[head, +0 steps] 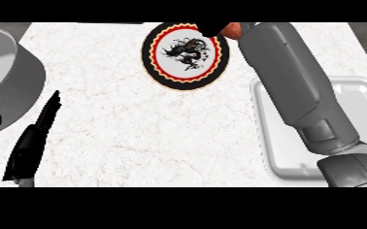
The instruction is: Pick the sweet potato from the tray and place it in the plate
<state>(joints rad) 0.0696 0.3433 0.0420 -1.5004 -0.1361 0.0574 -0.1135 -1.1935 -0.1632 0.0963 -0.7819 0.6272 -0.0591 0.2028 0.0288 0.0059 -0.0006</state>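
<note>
Your right hand [213,27] sits at the upper right rim of the round plate with the black border, red scalloped ring and dark dragon-like figure on its white centre [185,56]. The long grey forearm stretches up from the white rectangular tray [267,126] at the right edge of the counter, which fits a carry from tray to plate. Only a dark part of the hand shows, partly cut by the top of the view. A patch of orange-brown, the sweet potato [231,29], peeks out between the hand and the wrist. The fingers appear to be curled round it, though most of the vegetable is hidden, so you should treat that as likely, not certain.

The potato is held over the plate's far edge, not its middle. By my judgement the release would be safer once you bring the hand nearer the centre of the plate, so the potato cannot roll off onto the pale marbled counter [143,131].

Your left hand [32,140] rests at the lower left, fingers straight and pointing up, holding nothing. A grey curved object [18,73] sits at the left edge, well apart from the work.
</note>
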